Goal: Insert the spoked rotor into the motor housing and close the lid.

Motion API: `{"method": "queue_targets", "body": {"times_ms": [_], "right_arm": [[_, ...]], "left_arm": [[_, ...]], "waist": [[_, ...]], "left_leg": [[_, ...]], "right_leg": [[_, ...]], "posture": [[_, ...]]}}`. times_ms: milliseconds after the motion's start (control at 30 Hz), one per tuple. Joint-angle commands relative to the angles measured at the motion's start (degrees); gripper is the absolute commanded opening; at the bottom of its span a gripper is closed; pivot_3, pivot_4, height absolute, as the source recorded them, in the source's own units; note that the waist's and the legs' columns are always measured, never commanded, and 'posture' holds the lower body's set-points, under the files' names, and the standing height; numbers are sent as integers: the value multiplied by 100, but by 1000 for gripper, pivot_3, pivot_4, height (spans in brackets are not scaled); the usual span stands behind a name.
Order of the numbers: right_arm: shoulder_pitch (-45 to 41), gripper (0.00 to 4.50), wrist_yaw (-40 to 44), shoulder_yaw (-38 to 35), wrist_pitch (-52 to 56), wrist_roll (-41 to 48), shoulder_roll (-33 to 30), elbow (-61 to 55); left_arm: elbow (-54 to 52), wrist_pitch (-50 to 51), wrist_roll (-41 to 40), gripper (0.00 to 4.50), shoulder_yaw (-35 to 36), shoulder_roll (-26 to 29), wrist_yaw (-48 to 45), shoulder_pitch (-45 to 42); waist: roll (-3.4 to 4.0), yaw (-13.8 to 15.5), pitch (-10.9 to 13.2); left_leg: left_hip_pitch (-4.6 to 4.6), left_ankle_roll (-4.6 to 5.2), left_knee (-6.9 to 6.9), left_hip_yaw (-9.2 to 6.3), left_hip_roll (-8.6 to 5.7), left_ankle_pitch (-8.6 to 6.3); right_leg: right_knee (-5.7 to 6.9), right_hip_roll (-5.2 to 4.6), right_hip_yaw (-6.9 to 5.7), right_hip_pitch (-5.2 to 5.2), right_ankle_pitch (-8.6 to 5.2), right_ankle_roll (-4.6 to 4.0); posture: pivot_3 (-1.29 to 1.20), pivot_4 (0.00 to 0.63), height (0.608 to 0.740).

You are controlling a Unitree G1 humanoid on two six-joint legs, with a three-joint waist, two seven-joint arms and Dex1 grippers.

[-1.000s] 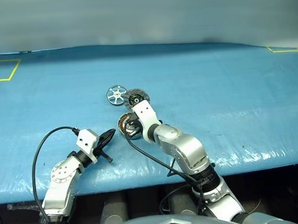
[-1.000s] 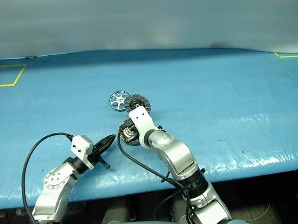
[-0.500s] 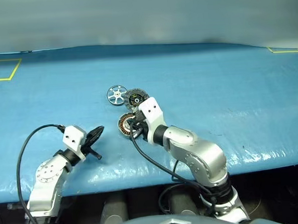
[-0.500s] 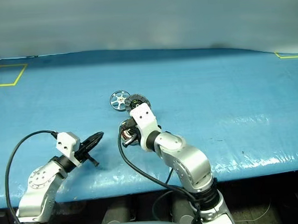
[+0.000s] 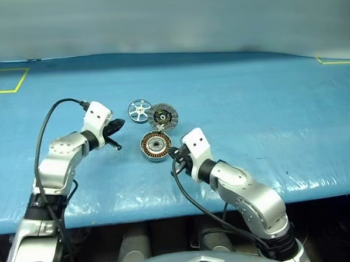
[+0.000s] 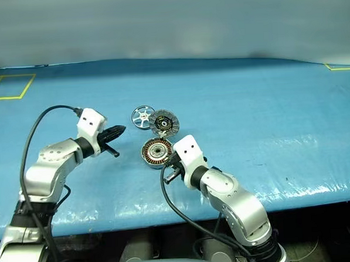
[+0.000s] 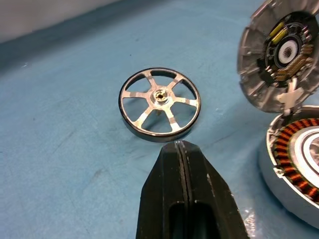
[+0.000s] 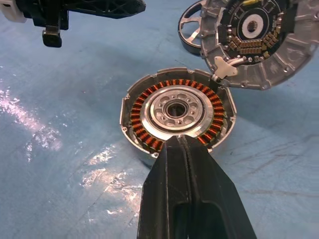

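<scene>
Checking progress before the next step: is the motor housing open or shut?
Open. The lid is swung aside and tilted up off the blue table, exposing the copper windings of the motor housing.

No readable text, labels or numbers anywhere. Lid has small yellow marks on its dark centre, too small to make out.

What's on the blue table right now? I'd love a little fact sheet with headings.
surface: blue table
spoked rotor: lying flat, apart from the drum, untouched
motor housing: open, copper windings showing, nothing inserted
lid: swung open, joined to the housing by a small tab
left tool: empty, fingers together, aimed at the rotor
right tool: empty, shut, beside the housing
</scene>
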Motion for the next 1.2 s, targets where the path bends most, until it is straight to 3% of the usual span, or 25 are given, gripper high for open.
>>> {"method": "queue_targets", "body": {"times_ms": [33, 333, 600, 800, 1200], "right_arm": [[92, 0, -130, -134, -214, -89, -37, -191], [307, 0, -296, -241, -260, -122, -64, -298], [304, 0, -343, -172, -260, -110, -24, -254], [287, 0, -339, -143, -304, -132, -14, -207], [675, 0, -44, 172, -1552, -333, -198, 28]], "left_arm": [[319, -292, 306, 1231, -295, -129, -81, -385], [1089, -676, 914, 4248, -500, -533, 275, -951], [1544, -784, 1111, 4248, -560, -843, 303, -1251], [2582, -1051, 1297, 4248, -679, -1106, 267, -1732], [4118, -1457, 1561, 4248, -688, -1515, 287, -2413]], "waist": [[0, 3, 0], [-1, 8, 0], [-1, 11, 0], [-2, 14, 0], [-4, 7, 0]], "left_leg": [[-2, 0, 0, 0, 0, 0], [-2, 0, 8, -5, 1, 0], [-3, 1, 16, -6, 0, 0], [-2, 1, 28, -14, -2, 0], [-6, 4, 29, -16, -5, -2]], "right_leg": [[-2, 0, 1, -1, 0, 0], [2, 2, -2, 1, 1, 2], [2, 2, -2, 6, 4, 6], [4, 2, -5, 14, 6, 10], [1, 2, -4, 14, 7, 12]], "posture": [[0, 150, 740], [0, 150, 740], [0, 150, 740], [0, 150, 740], [0, 150, 740]]}}
